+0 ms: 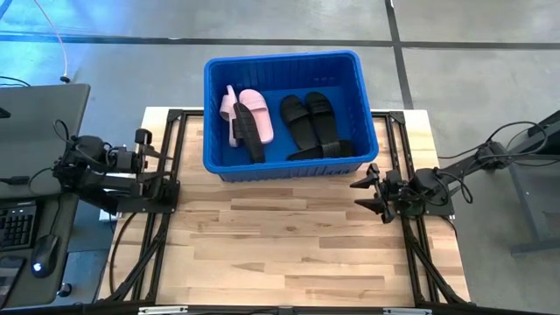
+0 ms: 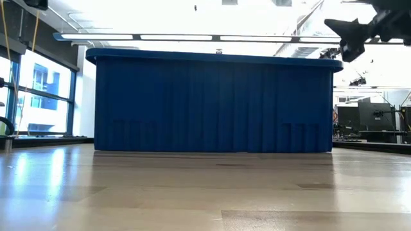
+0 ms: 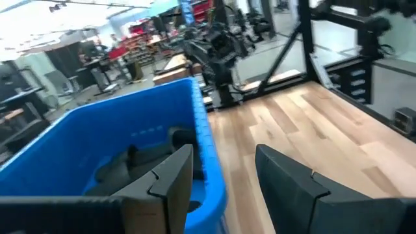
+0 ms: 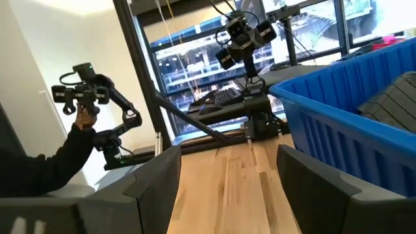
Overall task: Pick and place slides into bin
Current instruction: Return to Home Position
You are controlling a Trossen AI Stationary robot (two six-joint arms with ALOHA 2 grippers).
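Spread, empty: left gripper, right gripper; slides in bin; wood table; prob. lab behind.

The left arm and right arm are matte black, built of blocky joint housings set behind the jaws, with thin black cables looping loosely off them. The left arm's fingers and the right arm's fingers are broad, flat, dark grey plates with angular, bevelled edges.
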